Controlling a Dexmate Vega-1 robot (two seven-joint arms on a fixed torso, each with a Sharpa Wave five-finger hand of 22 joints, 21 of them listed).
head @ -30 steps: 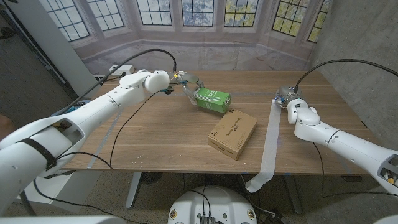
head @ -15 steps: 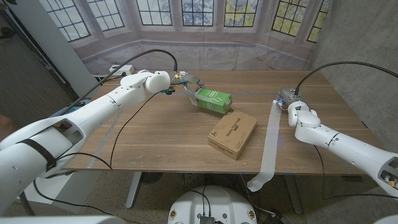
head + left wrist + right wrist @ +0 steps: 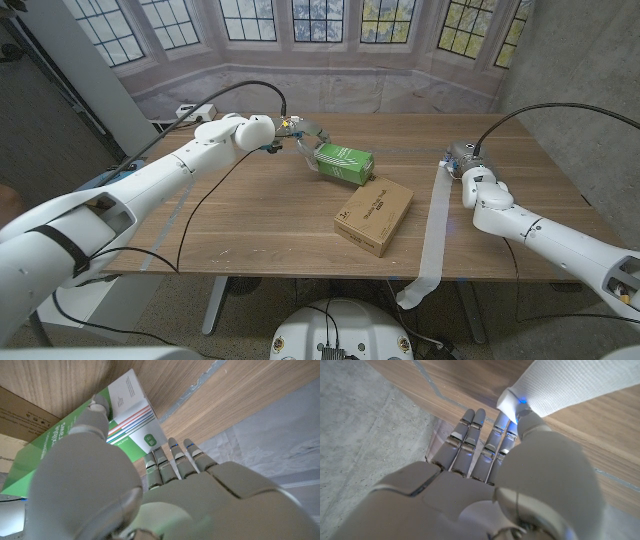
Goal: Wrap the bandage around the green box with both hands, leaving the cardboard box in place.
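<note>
Green is the box [image 3: 343, 161] that the left hand [image 3: 296, 134] grips by its near end, raised off the table [image 3: 250, 215] and tilted, its long axis running away from that hand toward the right arm's side; in the left wrist view the thumb lies on one broad face and the fingers [image 3: 170, 460] reach under the end with the white label, so this hand is closed on the box [image 3: 85, 445]. Just below the box's far end, and seemingly touching or nearly touching it, the carton [image 3: 374, 214] lies flat on the wood, nearer the left hand than the right. Further right, well apart from the box, the bandage [image 3: 434, 225] runs as a long white strip from the right hand [image 3: 462, 160] toward the table's near edge and hangs over it. The right wrist view shows that hand's thumb touching the strip's end [image 3: 555, 385] while the hand is still closing, so it does not yet hold the bandage. My reading is that the next move turns on the gap: the strip's end, once held, must travel leftward from the right hand to meet the box crosswise to its long axis, without the box's low end nudging the carton.
</note>
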